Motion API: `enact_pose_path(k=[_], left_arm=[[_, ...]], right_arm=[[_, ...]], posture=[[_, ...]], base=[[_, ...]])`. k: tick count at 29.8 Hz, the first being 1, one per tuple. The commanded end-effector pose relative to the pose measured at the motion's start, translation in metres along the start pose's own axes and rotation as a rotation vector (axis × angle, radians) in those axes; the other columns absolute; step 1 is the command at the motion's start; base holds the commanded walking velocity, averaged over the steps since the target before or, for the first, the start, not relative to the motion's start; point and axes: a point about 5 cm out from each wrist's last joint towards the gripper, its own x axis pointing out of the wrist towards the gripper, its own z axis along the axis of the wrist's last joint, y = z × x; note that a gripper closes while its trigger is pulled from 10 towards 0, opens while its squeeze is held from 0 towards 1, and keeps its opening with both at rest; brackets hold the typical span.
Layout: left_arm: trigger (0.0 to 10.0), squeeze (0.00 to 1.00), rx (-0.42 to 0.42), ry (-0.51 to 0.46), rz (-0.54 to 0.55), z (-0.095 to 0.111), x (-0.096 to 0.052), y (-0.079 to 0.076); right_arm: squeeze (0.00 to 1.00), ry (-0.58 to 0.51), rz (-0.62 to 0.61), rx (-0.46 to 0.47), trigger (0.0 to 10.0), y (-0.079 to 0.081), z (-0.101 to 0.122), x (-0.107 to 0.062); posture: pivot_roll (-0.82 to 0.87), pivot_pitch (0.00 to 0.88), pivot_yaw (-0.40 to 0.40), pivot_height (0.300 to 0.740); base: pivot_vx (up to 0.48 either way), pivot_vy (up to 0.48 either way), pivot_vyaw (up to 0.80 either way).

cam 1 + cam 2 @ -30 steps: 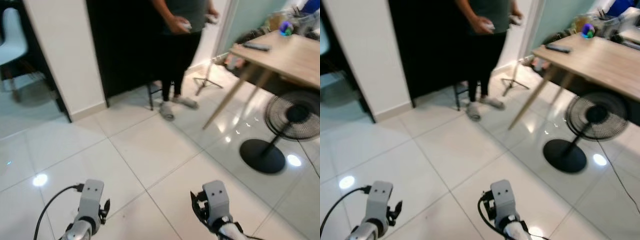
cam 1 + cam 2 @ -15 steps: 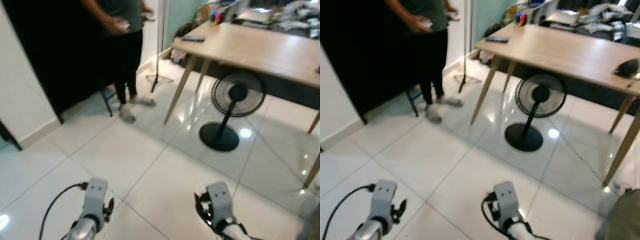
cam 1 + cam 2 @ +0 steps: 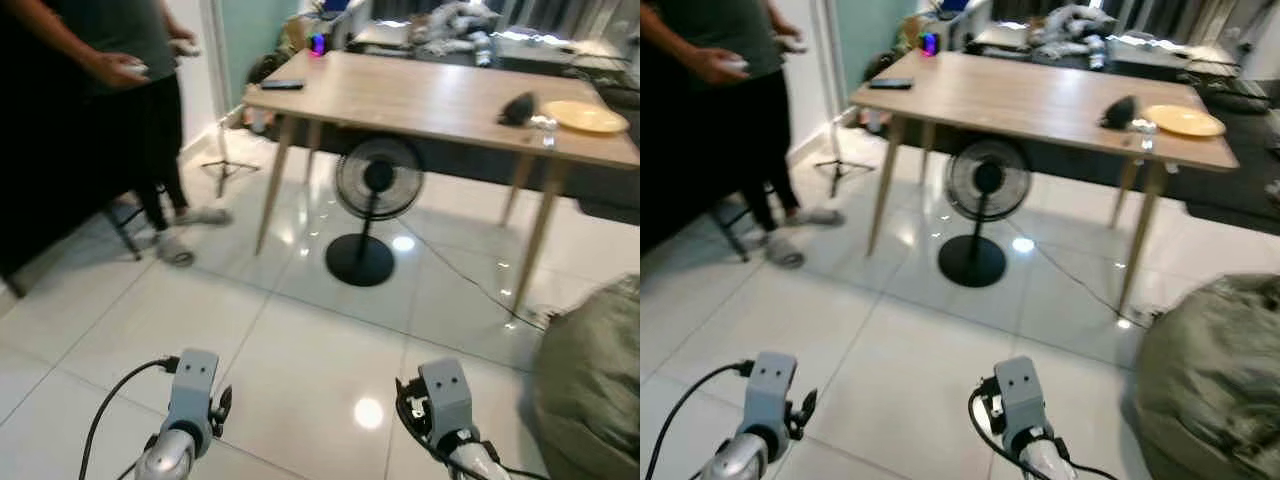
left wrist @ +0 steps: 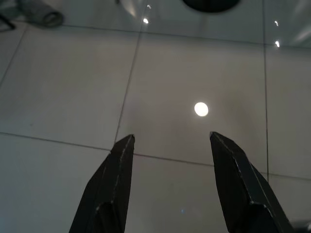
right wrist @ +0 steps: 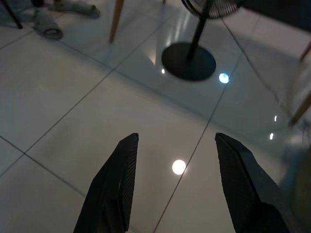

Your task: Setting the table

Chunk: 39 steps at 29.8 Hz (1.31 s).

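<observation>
A wooden table [image 3: 420,95] stands ahead on slanted legs. At its right end lie a yellow plate [image 3: 585,115], a dark object [image 3: 517,107] and a small clear glass [image 3: 545,124]. A black remote [image 3: 282,85] lies near its left end. My left gripper [image 4: 170,141] is open over bare white floor tiles, holding nothing. My right gripper [image 5: 175,141] is open too, empty, pointing at the tiles short of the fan's base. Both arms hang low at the bottom of the head view, left [image 3: 190,400] and right [image 3: 440,405].
A black pedestal fan [image 3: 375,190] stands on the floor under the table, its cord trailing right. A person [image 3: 120,90] in dark clothes stands at the left holding controllers. A grey-green beanbag [image 3: 590,390] sits at the right. Clutter lies behind the table.
The camera has swung right: the table, fan and person have shifted left in the picture, and the plate and beanbag have come into sight. The arms hang as before.
</observation>
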Motion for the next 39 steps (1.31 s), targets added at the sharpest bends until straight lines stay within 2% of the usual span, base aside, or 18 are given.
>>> enact_pose_path(k=[1, 16, 22, 23, 25, 26, 28, 30, 35, 39], left_arm=[[10.0, 0.00, -0.004, 0.019, 0.005, -0.005, -0.001, 0.000], [10.0, 0.00, -0.004, 0.012, 0.003, -0.005, -0.002, -0.001], [10.0, 0.00, 0.025, -0.054, 0.077, 0.005, -0.001, 0.008], [10.0, 0.09, 0.070, -0.100, 0.138, 0.014, -0.001, 0.014], [10.0, 0.09, 0.101, -0.132, 0.180, 0.021, -0.001, 0.019], [10.0, 0.15, 0.109, -0.167, 0.228, 0.029, -0.001, 0.024], [10.0, 0.13, 0.096, -0.219, 0.280, 0.045, 0.000, 0.029], [10.0, 0.13, 0.080, -0.256, 0.287, 0.057, 0.001, 0.029], [10.0, 0.13, 0.068, -0.289, 0.280, 0.067, 0.002, 0.027], [10.0, 0.12, 0.047, -0.371, 0.247, 0.092, 0.002, 0.017]], right_arm=[[0.00, 0.011, 0.005, 0.000, 10.0, 0.001, -0.003, -0.001], [0.00, 0.007, 0.003, 0.001, 10.0, 0.001, -0.003, -0.001], [0.00, -0.043, -0.014, 0.050, 10.0, 0.000, 0.012, 0.005], [0.00, -0.084, -0.017, 0.070, 10.0, -0.001, 0.022, 0.008], [0.00, -0.112, -0.019, 0.083, 10.0, -0.001, 0.030, 0.010], [0.00, -0.151, -0.016, 0.105, 10.0, -0.001, 0.040, 0.012], [0.00, -0.221, -0.004, 0.141, 10.0, 0.001, 0.060, 0.017], [0.00, -0.263, 0.005, 0.149, 10.0, 0.002, 0.073, 0.021], [0.00, -0.295, 0.011, 0.152, 10.0, 0.003, 0.084, 0.023], [0.00, -0.340, 0.008, 0.170, 10.0, 0.003, 0.100, 0.025]], posture=[[-0.06, 0.000, 0.092, 0.740], [-0.06, 0.000, 0.091, 0.740], [-0.06, 0.000, 0.091, 0.740], [-0.06, 0.000, 0.091, 0.740], [-0.06, 0.000, 0.091, 0.740], [-0.05, 0.000, 0.088, 0.740], [-0.05, 0.000, 0.086, 0.740], [-0.04, 0.000, 0.084, 0.740], [-0.04, 0.000, 0.084, 0.740], [-0.04, 0.000, 0.088, 0.740]], base=[[0.000, 0.000, -0.80], [0.000, 0.000, -0.80], [0.000, 0.000, -0.80], [0.480, 0.000, -0.58], [0.480, 0.000, -0.58], [0.480, 0.000, 0.00], [0.480, 0.000, 0.00], [0.480, 0.000, 0.00], [0.480, 0.000, 0.00], [0.480, 0.000, 0.00]])
